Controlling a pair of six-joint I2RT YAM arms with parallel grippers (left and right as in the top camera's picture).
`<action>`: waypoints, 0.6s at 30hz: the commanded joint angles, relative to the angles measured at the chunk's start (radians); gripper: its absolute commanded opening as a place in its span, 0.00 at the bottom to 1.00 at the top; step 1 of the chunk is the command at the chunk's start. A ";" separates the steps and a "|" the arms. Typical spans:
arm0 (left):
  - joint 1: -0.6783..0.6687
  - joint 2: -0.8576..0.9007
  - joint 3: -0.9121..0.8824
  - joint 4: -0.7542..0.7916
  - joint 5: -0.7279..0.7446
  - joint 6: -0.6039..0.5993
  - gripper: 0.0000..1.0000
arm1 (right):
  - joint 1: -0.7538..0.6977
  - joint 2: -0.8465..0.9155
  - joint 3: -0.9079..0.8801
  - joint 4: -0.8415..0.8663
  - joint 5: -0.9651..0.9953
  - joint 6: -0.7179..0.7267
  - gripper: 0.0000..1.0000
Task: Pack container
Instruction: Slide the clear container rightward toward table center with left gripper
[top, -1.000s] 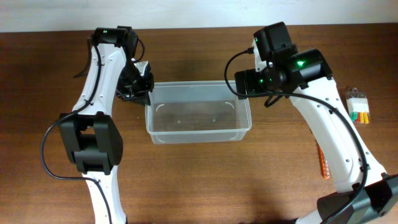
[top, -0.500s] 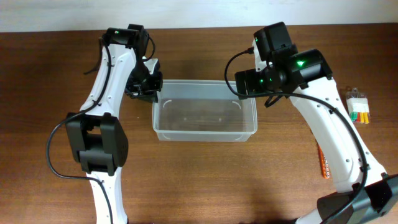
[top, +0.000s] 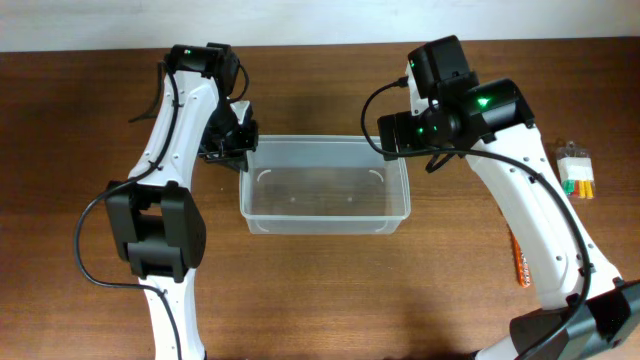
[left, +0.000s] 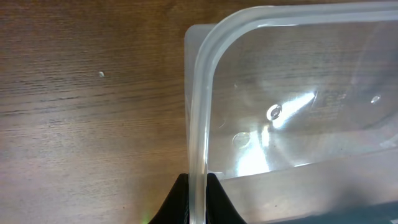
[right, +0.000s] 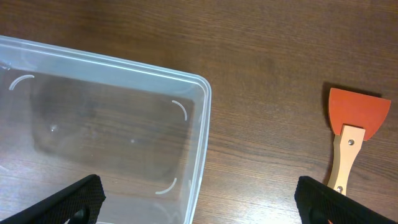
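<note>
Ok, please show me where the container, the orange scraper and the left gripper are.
container (top: 325, 222), overhead view, on its near side wall.
scraper (right: 357, 114), right wrist view, on its orange blade.
left gripper (left: 197, 194), left wrist view, between the fingertips, at the container's rim.

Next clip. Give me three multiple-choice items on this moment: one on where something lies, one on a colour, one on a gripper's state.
1. Where is the scraper?
A) on the table, apart from the container
B) inside the container
C) hanging off the table edge

2. What colour is the scraper's blade?
A) blue
B) orange
C) green

3. What is the left gripper doing?
A) hanging open above bare wood
B) holding the scraper
C) shut on the container's rim

Key: 1 A, the right wrist view shows it on bare wood past the container's corner. 2 B, the blade is orange on a pale wooden handle. 3 C, the left wrist view shows it clamped on the rim from both sides.
</note>
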 joint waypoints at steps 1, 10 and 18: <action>0.003 -0.037 0.010 0.020 -0.014 -0.035 0.02 | -0.005 0.003 0.009 0.000 0.020 -0.001 0.99; 0.003 -0.037 0.010 0.047 -0.035 -0.101 0.02 | -0.005 0.003 0.009 0.000 0.020 -0.001 0.99; 0.007 -0.037 0.010 0.035 -0.041 -0.104 0.02 | -0.005 0.003 0.009 -0.001 0.020 -0.001 0.99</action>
